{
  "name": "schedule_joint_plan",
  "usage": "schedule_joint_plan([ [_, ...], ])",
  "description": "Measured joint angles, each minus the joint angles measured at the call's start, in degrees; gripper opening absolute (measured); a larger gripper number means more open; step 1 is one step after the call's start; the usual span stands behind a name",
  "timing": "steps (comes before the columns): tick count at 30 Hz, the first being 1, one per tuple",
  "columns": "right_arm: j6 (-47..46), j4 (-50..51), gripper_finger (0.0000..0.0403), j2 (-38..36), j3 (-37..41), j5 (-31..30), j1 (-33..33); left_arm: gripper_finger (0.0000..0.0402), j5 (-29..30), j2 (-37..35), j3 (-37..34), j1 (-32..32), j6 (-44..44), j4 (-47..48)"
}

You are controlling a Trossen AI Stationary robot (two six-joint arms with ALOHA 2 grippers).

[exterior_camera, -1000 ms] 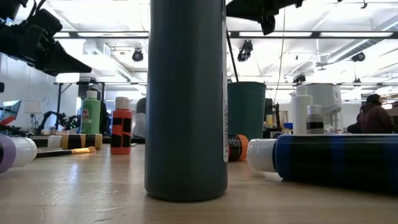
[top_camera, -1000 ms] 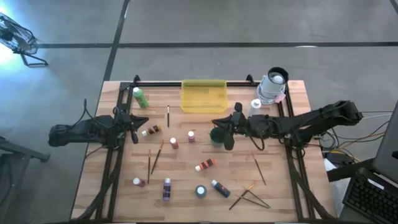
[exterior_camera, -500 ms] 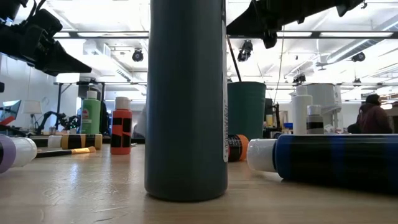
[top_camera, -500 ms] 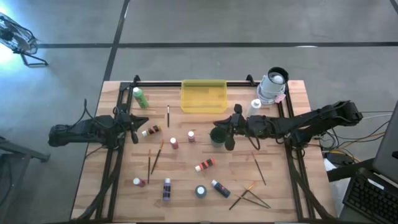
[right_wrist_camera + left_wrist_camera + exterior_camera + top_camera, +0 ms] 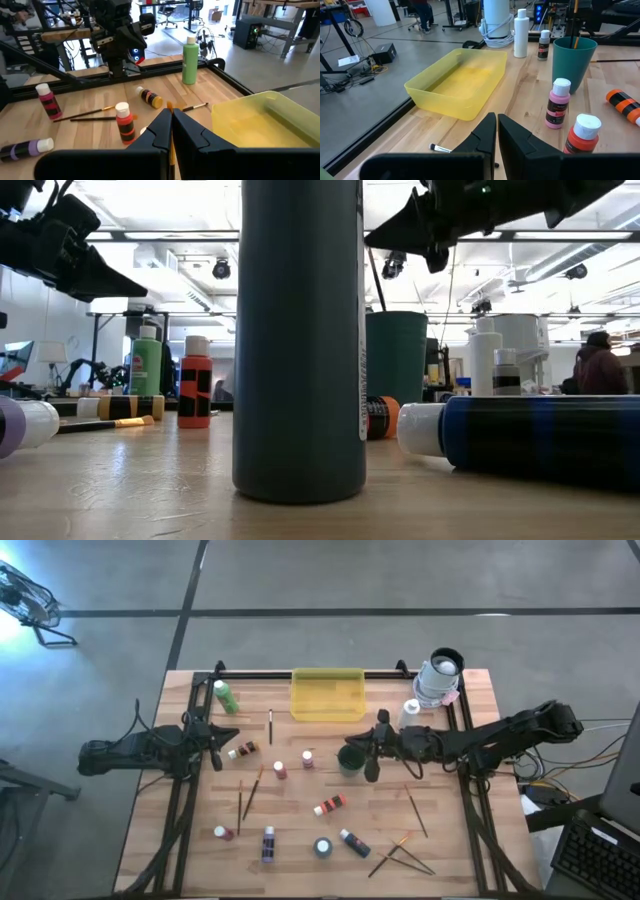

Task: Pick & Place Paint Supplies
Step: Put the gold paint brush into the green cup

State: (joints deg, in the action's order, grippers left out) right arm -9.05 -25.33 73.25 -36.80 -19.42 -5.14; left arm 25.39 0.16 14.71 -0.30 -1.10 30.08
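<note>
My right gripper [image 5: 370,766] is shut on a thin orange-brown paintbrush [image 5: 170,106] right above the dark green cup [image 5: 349,759]. In the left wrist view the brush [image 5: 576,22] stands upright and goes down into the cup's mouth [image 5: 575,44]. My left gripper [image 5: 215,748] is shut and empty above the table's left side, near a lying brown bottle [image 5: 244,750]. Small paint bottles stand or lie on the table: green [image 5: 226,697], red [image 5: 280,770], pink [image 5: 308,759], orange [image 5: 330,805], purple [image 5: 268,843], blue [image 5: 353,841]. Loose brushes [image 5: 250,792] lie flat. My right gripper pinches the paintbrush's orange handle [image 5: 172,145] between its two fingers. The fingers come slanting down from the table's right and lie across the brush. The brush hangs upright, with its lower end inside the cup [image 5: 576,35]; whether it touches the cup, I cannot tell.
The yellow tray [image 5: 327,693] stands at the far middle. A white bottle [image 5: 411,712] and a white roll [image 5: 440,678] stand at the far right. More brushes lie at the near right [image 5: 400,855] [image 5: 417,812]. A person [image 5: 603,365] shows in the room behind.
My right gripper has come down a little at the cup, still shut on the brush. My left gripper has kept still.
</note>
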Motion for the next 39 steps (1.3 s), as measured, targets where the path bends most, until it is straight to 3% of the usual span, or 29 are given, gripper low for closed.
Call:
schedule_joint_plan([
  [12, -1.36, -4.78, 0.0008, 6.87, 0.75, 7.27, 2.44, 0.0023, 0.0, 0.0, -0.01, 0.0, 0.0, 0.0],
  [39, -3.9, -6.77, 0.0008, 8.24, 4.93, 6.12, 2.95, 0.0023, 0.0, -0.02, -0.01, -0.01, 0.0, 0.01],
])
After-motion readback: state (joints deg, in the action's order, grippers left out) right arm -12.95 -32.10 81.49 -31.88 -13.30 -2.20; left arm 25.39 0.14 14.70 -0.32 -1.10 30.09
